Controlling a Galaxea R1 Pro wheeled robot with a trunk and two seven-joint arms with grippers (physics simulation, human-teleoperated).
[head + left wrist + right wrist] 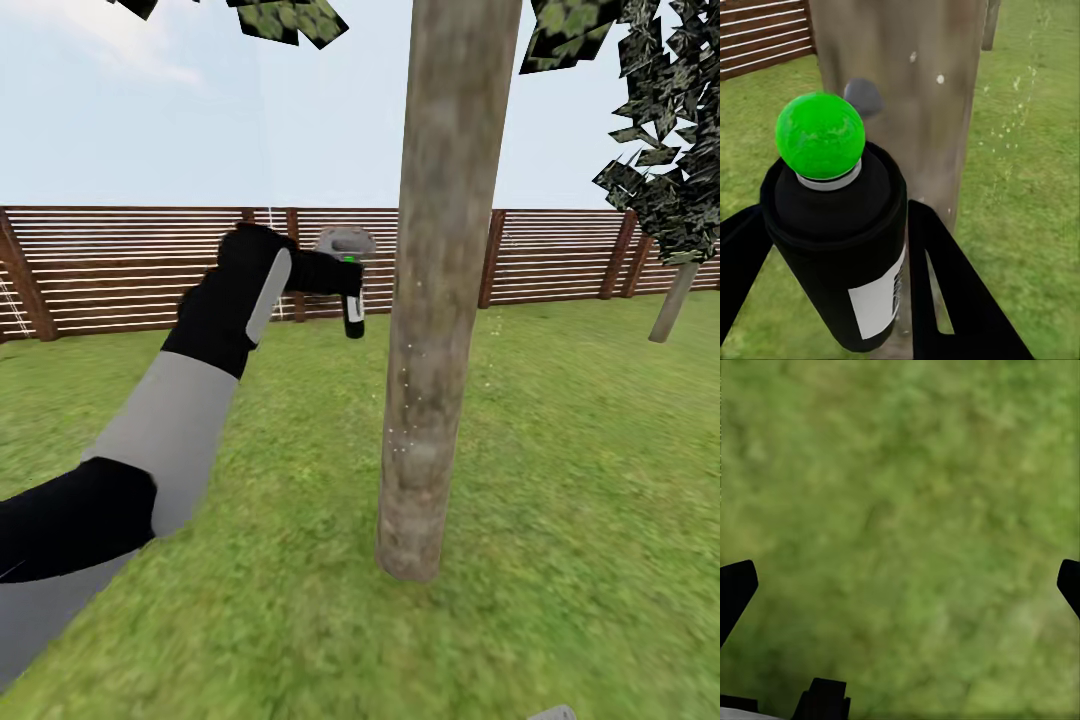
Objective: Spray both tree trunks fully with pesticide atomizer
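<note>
Grass is spreading out to a slat fence (120, 265), and the trunk (440, 300) is rising close ahead, pale droplets speckling its bark. Just beside the trunk, the left gripper (832, 255) is clamping the atomizer (840, 247) round its dark body, its green dot (820, 135) facing the bark. The atomizer is looking light, rigid and smooth, so holding it mid-body below the cap seems safest. The right gripper (900, 585) is hanging spread open over grass.
</note>
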